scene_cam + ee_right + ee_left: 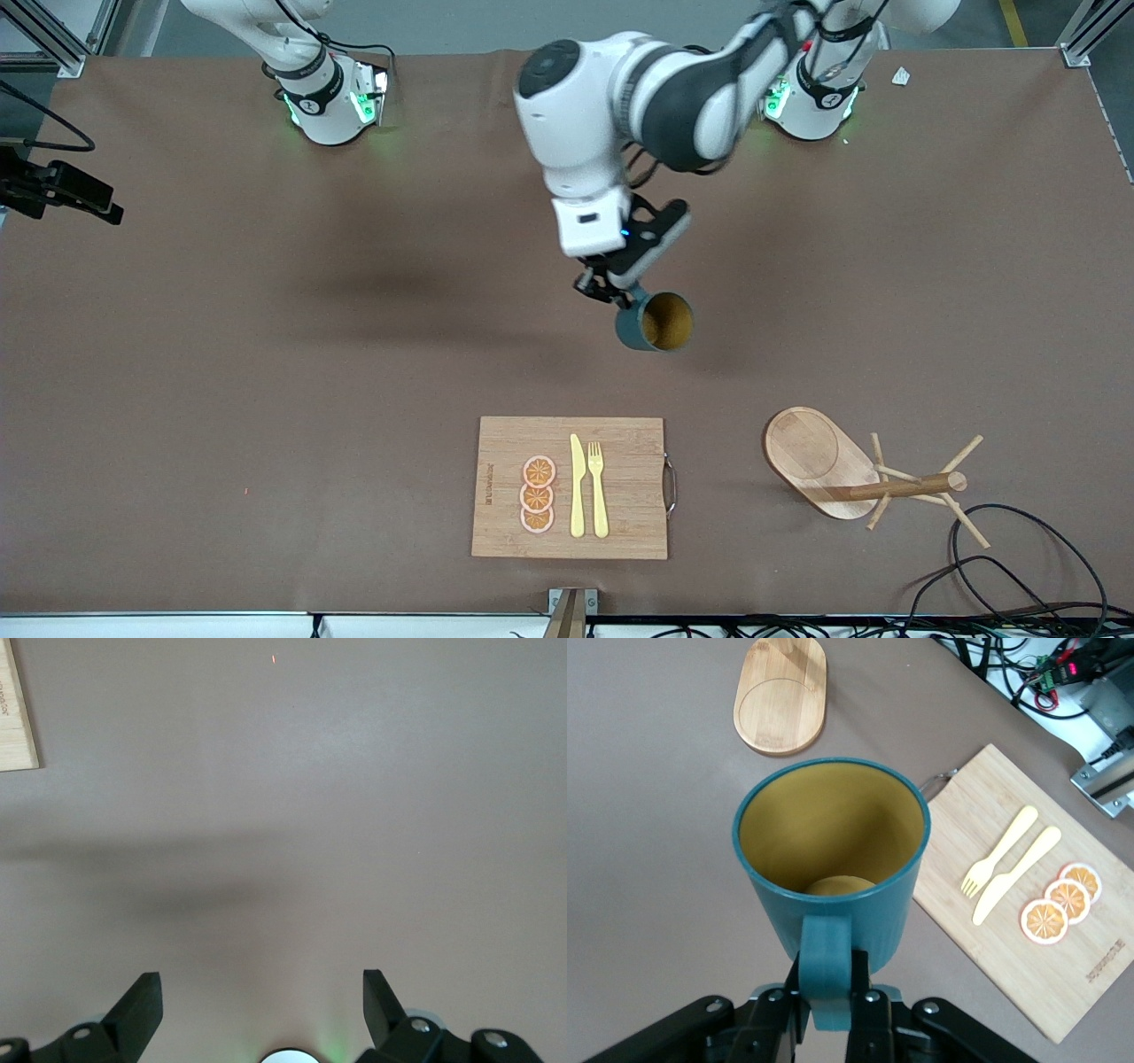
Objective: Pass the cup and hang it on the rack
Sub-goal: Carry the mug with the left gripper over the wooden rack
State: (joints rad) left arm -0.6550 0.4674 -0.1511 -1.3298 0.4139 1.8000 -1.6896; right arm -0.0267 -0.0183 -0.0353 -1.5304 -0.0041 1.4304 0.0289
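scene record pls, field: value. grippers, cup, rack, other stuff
left gripper: shut on cup handle, in the air over bare table
cup: held, lifted, mouth tipped toward the front camera, empty
right gripper: open, holds nothing, waits over bare table
rack: toward the left arm's end of the table, no cup on its pegs
board: beside rack, nearer the front camera than the cup; carries knife, fork, orange slices

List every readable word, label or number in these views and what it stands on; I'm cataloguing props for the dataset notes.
Cutting board: a line of dark printed letters runs along one edge, seen in the front and left wrist views, too small to read.
Cup, held by the left gripper: no text shows.
Rack: no text shows.
Nothing else in view carries legible writing.
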